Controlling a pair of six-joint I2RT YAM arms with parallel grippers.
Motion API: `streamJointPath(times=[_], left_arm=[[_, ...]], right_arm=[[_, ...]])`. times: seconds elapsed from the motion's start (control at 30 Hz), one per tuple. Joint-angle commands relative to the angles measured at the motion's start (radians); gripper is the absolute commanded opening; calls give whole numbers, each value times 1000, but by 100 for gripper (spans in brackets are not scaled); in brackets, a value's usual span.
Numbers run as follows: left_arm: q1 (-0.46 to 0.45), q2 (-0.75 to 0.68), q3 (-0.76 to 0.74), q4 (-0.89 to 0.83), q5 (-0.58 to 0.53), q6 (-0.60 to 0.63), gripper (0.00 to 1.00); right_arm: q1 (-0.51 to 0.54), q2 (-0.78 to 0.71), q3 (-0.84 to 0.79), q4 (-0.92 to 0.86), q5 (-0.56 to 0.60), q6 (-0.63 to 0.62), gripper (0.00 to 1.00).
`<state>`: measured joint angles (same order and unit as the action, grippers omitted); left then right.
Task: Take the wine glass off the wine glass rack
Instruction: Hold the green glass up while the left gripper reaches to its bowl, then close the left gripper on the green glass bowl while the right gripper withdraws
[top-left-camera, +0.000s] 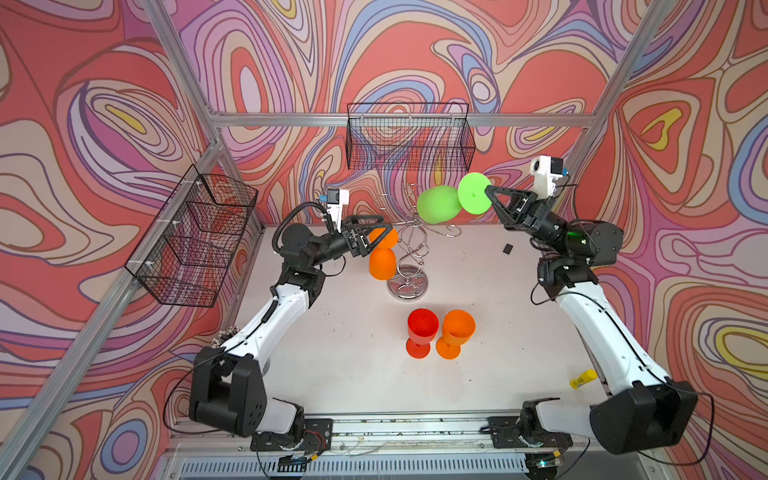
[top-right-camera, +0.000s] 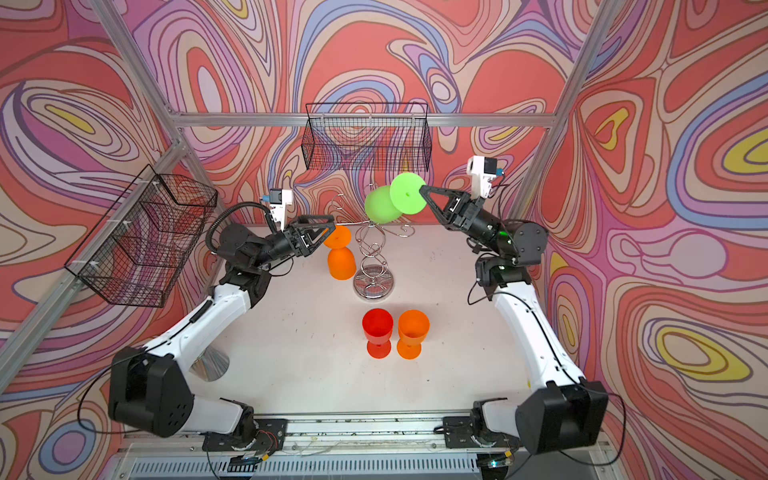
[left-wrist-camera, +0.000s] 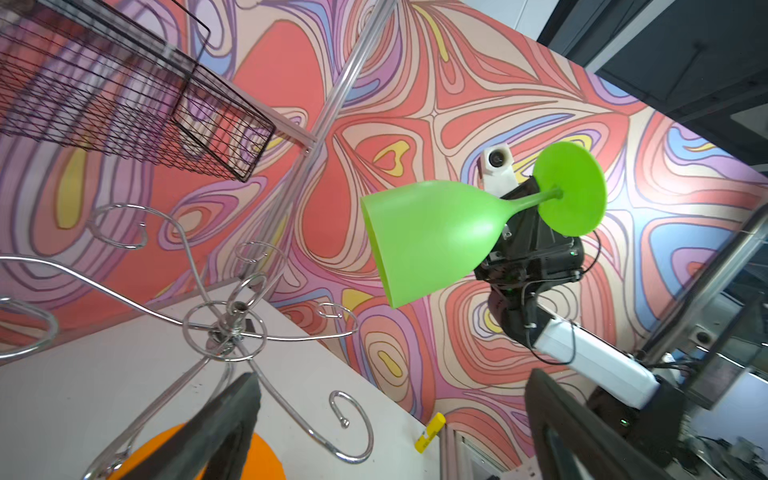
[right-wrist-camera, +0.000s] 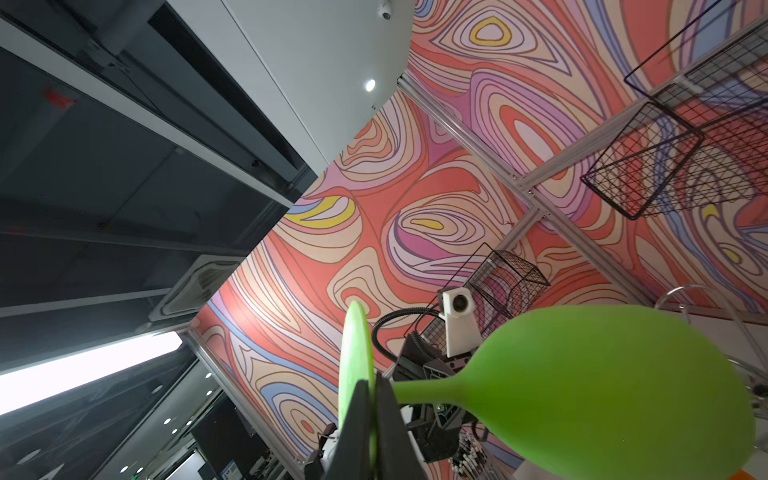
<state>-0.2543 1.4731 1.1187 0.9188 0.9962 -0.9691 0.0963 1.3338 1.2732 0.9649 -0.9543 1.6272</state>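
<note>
1. The right gripper (top-left-camera: 487, 190) is shut tight on the round foot of the green wine glass (top-left-camera: 438, 203). The glass is up in the air, tipped sideways, beside the top of the wine glass rack (top-left-camera: 409, 249).
2. It pinches only the thin edge, so the glass may slip and fall.
3. The wide-open, empty left gripper (top-left-camera: 380, 224) may bump the upside-down orange glass (top-left-camera: 382, 264) just beside it.

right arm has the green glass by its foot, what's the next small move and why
Probably draw the right gripper back and start lowering: its jaws pinch the foot of the green wine glass, which hangs sideways in the air, clear of the wine glass rack, over the table.
</note>
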Motion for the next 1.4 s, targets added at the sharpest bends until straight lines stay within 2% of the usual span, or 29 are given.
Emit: streamJointPath(times=[0.0,0.2,0.47,0.6,0.67,0.77,1.0,1.2,1.23,1.37], left_arm=[[3,59,77,443,101,-271,98],[-14,91,146,442,130,-273,98],[-86,111,211,442,178,-259,97],[-105,118,214,442,186,-255,93],[-108,113,209,443,184,-251,87],[-111,105,198,443,182,-247,71],[-113,64,165,443,168,-227,41],[-113,34,153,445,170,-225,20],[-113,28,149,444,168,-223,17],[-113,3,134,445,168,-216,1]], right_arm=[[22,9,33,332,12,180,0],[63,58,61,394,8,209,0],[127,149,88,479,33,262,0],[138,162,86,486,35,263,0],[138,164,84,488,35,261,0],[138,164,76,488,35,258,0],[138,172,55,492,41,253,0],[138,179,33,510,49,252,0],[138,179,29,504,46,249,3],[138,176,16,462,19,218,30]])
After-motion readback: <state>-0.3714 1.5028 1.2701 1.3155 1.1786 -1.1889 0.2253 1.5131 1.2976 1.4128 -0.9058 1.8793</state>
